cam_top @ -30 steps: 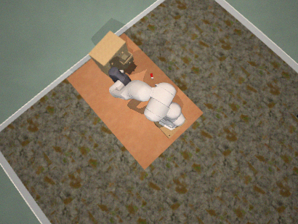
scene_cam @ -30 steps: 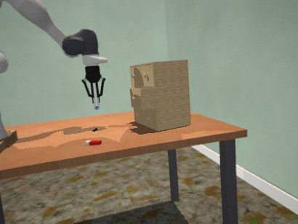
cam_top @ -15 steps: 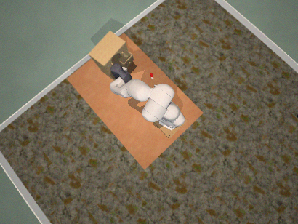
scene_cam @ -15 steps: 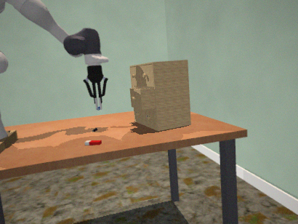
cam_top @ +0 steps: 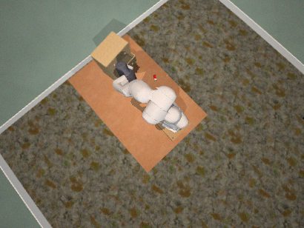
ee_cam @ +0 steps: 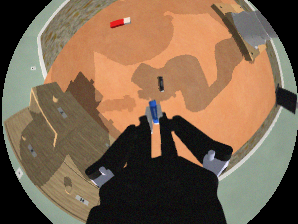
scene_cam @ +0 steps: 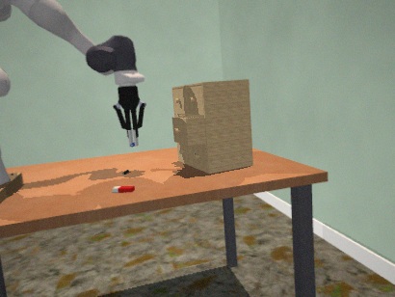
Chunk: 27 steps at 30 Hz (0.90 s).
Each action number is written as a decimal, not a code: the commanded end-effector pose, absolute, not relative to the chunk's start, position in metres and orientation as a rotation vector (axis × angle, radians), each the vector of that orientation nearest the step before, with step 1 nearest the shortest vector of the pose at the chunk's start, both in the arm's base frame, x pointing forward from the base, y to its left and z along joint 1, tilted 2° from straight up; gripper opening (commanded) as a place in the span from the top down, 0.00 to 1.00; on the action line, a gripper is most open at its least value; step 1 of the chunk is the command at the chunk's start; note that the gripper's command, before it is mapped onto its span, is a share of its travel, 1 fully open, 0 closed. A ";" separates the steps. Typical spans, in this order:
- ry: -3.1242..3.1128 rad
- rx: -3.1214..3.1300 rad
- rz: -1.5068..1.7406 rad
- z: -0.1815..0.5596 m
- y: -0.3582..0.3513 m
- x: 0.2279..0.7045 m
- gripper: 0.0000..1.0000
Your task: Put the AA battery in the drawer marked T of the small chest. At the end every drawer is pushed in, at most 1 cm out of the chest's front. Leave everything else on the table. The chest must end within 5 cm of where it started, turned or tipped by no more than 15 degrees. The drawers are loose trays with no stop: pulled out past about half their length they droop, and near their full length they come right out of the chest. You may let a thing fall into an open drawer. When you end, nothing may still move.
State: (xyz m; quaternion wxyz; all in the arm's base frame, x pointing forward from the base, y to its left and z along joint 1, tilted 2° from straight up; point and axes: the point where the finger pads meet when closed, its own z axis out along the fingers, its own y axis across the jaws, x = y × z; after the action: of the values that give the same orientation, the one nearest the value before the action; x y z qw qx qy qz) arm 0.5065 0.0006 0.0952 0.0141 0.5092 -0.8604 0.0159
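Observation:
The small wooden chest (scene_cam: 214, 125) stands at the table's far end; it also shows in the top view (cam_top: 110, 49) and the wrist view (ee_cam: 53, 129). Its front faces my gripper, and one drawer (scene_cam: 185, 129) sticks out a little. I cannot read the drawer marks. My gripper (scene_cam: 131, 137) hangs well above the table, apart from the chest's front. It is shut on the AA battery (scene_cam: 132, 145), a small blue and silver cylinder that points down between the fingertips. The battery shows in the wrist view (ee_cam: 153, 111) too.
A red and white small object (scene_cam: 123, 189) lies on the table near the front edge and shows in the top view (cam_top: 155, 77). A tiny black object (scene_cam: 126, 171) lies under the gripper. The arm's base (cam_top: 170, 122) stands at the table's other end.

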 end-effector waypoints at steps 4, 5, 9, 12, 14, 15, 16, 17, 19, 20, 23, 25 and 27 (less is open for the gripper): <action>-2.712 1.527 0.041 0.095 0.002 0.506 0.94; -2.712 1.527 0.041 0.095 0.002 0.506 0.94; -2.712 1.527 0.041 0.095 0.002 0.506 0.94; -2.712 1.527 0.041 0.095 0.002 0.506 0.94; -2.857 1.244 0.044 0.096 -0.031 0.509 0.94; -2.857 1.244 0.044 0.096 -0.031 0.509 0.94; -2.857 1.244 0.044 0.096 -0.031 0.509 0.94; -2.857 1.244 0.044 0.096 -0.031 0.509 0.94; -2.857 1.244 0.044 0.096 -0.031 0.509 0.94; -2.857 1.244 0.044 0.096 -0.031 0.509 0.94; -2.857 1.244 0.044 0.096 -0.031 0.509 0.94; -2.857 1.244 0.044 0.096 -0.031 0.509 0.94; -2.857 1.244 0.044 0.096 -0.031 0.509 0.94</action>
State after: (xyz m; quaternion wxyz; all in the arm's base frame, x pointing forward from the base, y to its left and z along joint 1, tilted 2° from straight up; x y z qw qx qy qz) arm 0.5089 -0.0318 0.0959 0.0128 0.4121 -0.9109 0.0162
